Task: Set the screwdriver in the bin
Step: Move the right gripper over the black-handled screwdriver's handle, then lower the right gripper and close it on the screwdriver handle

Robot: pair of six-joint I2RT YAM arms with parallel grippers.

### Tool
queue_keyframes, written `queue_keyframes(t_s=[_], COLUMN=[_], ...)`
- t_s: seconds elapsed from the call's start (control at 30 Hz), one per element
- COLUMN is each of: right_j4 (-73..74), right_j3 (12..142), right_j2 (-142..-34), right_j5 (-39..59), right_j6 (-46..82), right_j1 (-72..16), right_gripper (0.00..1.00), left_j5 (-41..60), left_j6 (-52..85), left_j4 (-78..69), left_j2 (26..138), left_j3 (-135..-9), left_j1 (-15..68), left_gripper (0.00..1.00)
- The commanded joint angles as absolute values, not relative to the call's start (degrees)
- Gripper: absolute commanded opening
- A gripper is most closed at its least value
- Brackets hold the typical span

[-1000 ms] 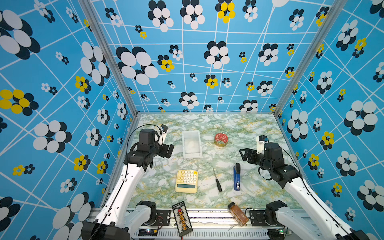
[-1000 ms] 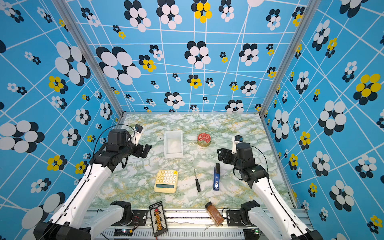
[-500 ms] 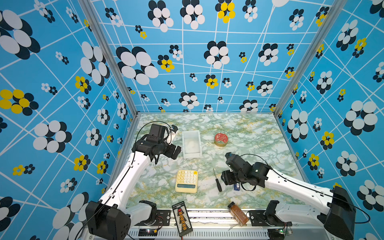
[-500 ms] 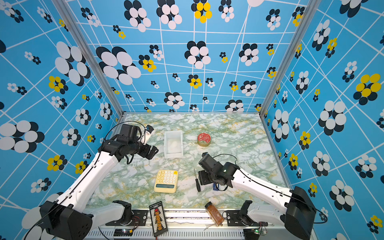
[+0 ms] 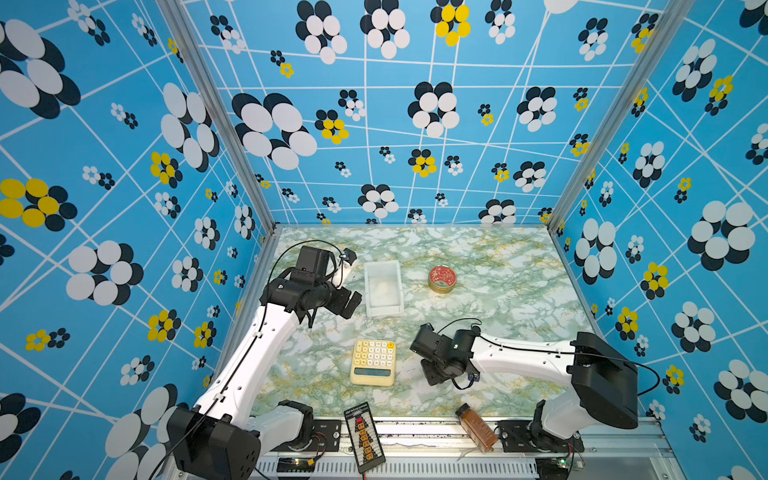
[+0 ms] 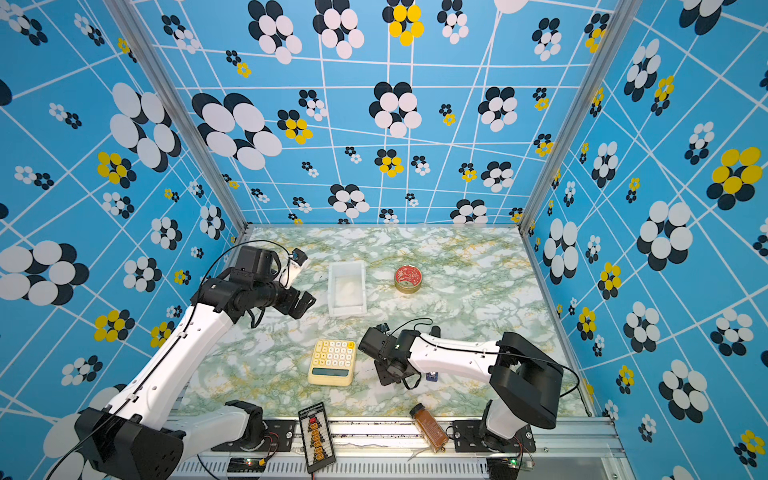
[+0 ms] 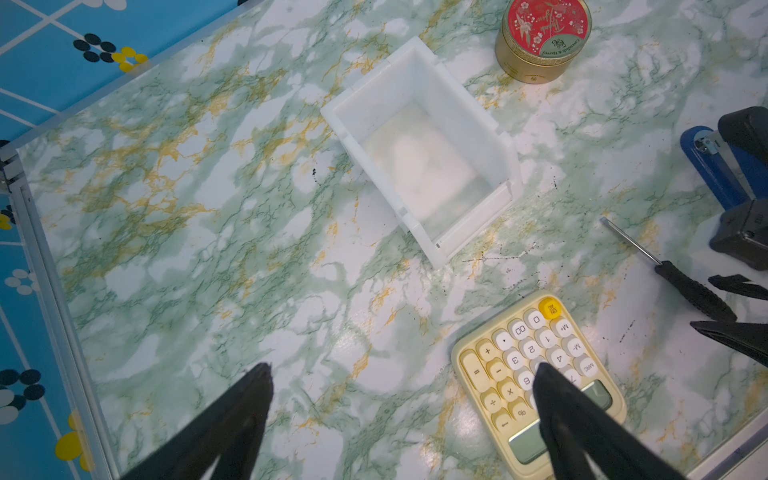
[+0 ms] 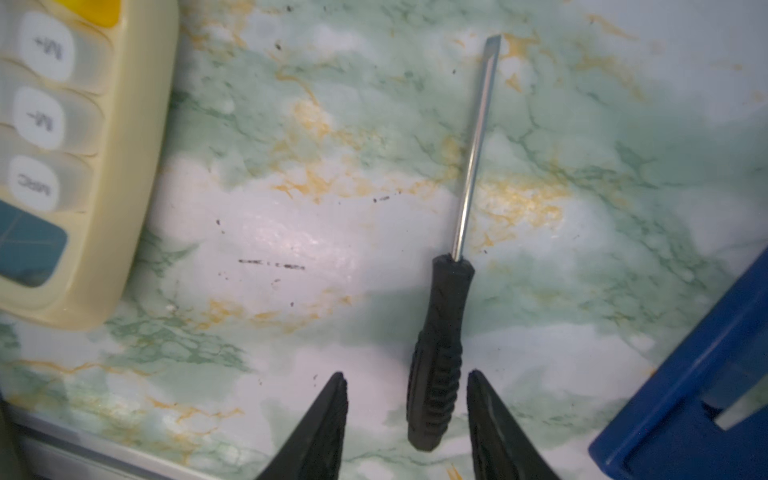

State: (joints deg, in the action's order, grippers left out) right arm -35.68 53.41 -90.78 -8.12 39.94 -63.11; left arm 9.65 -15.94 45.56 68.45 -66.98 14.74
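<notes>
- Okay, so nearest the front rail (image 5: 436, 432), the right gripper (image 8: 406, 374) is down at the table (image 5: 498, 291). Its two jaws are parted on either side of the screwdriver (image 8: 446, 307) handle. There's a gap on both sides, wider on the calculator (image 8: 62, 166) side, so nothing is gripped yet.
- The screwdriver lies flat between the calculator and the blue stapler-like tool (image 8: 685, 395), apart from both. In both top views the right wrist hides it.
- Its long axis runs front to back, roughly parallel to the calculator's long edge. The handle butt is toward the front rail and the flat tip points at the back of the table.
- Looks like the grasp step. The next move probably calls for pinching the handle squarely, lifting clear, then carrying it back and to the left.
- Further back, the left gripper (image 7: 402, 368) hangs wide open, holding nothing, just beside the bin (image 5: 384, 311).
- The bin looks empty and also sits lengthwise front to back, so the tool should drop in without much turning.
- Farthest back, the red-lidded tin (image 5: 441, 280) stands apart from the bin.
</notes>
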Motion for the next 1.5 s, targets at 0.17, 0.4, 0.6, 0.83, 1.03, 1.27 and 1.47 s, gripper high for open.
queue_keyframes(t_s=[0.17, 0.4, 0.6, 0.83, 1.03, 1.27, 1.47], right_j4=[-35.78, -33.92, -32.11, -31.44, -32.77, -35.99, -39.86], right_j3=[52.22, 50.34, 48.11, 46.5, 47.31, 49.62, 54.03], right_j2=[-92.79, -93.51, -93.12, -93.16, -89.96, -83.44, -79.51], right_j5=[-10.87, -10.27, -9.92, -9.63, -11.53, -13.01, -14.59], right_j6=[43.02, 44.07, 45.25, 45.44, 45.26, 44.97, 42.53], right_j1=[-63.35, -63.37, -63.35, -63.32, -63.34, -63.2, -62.39], right_gripper=[0.47, 0.44, 0.35, 0.2, 0.14, 0.12, 0.12], left_j5=[10.76, 11.93, 11.69, 11.0, 7.59, 6.14, 5.01], left_j6=[-15.1, -15.89, -16.04, -16.43, -13.91, -14.29, -19.04], left_j4=[47.36, 48.53, 48.87, 49.0, 46.78, 45.23, 49.58], left_j2=[69.52, 70.3, 71.02, 71.44, 71.11, 69.8, 69.56], left_j3=[-69.59, -70.77, -71.61, -71.64, -71.19, -68.43, -69.31], left_j1=[15.15, 15.19, 15.27, 15.64, 15.69, 16.05, 16.66], left_gripper=[0.99, 0.99, 0.99, 0.99, 0.99, 0.99, 0.99])
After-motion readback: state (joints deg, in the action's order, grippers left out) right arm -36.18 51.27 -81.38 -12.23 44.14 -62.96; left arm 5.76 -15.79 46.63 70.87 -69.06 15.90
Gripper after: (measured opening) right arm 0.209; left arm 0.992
